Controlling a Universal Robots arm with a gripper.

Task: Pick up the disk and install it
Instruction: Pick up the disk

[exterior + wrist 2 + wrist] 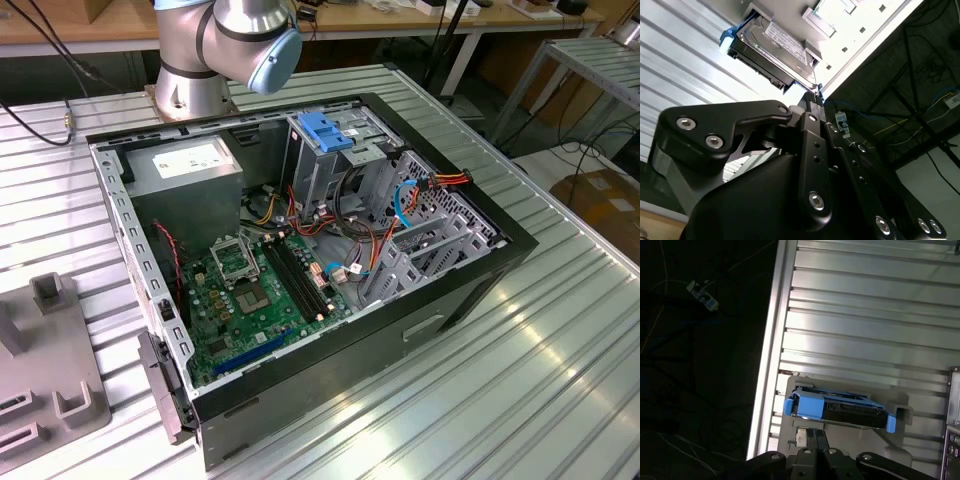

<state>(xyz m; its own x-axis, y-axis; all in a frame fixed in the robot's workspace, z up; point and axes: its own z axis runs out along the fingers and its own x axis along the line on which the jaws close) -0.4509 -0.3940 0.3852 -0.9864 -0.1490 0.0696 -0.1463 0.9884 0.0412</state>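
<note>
Disk [840,410] in grey holder [902,412], long axis along the counter [865,315] slats; hand [814,438] closed and empty. Second wrist view shows its label [785,42]; exterior view, the open computer case [470,290].

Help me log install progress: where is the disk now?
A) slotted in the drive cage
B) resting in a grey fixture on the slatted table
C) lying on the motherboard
B: the first wrist view shows the disk seated in the grey fixture on the slatted table.
</note>
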